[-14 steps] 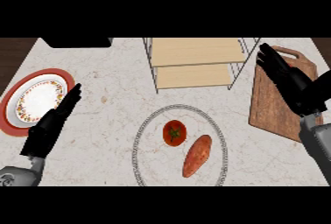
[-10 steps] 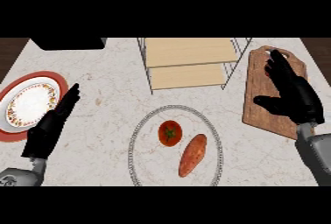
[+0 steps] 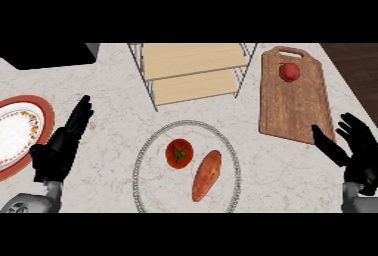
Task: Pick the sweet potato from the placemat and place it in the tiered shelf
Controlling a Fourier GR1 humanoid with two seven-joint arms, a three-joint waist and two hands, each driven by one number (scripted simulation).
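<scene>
An orange sweet potato lies on a round marbled placemat with a grey rim, at the lower middle, beside a red tomato. The tiered shelf, wire-framed with pale wooden boards, stands at the top middle. My right hand is open at the lower right, fingers up, well to the right of the sweet potato. Open and still at the lower left is my left hand, between the placemat and a plate.
A wooden cutting board at the right carries a small red fruit near its top. A red-rimmed patterned plate sits at the left edge. A black object fills the top left corner.
My right hand has come down from over the cutting board to the lower right edge, uncovering the board and the red fruit. The view has shifted. The left hand has not moved.
</scene>
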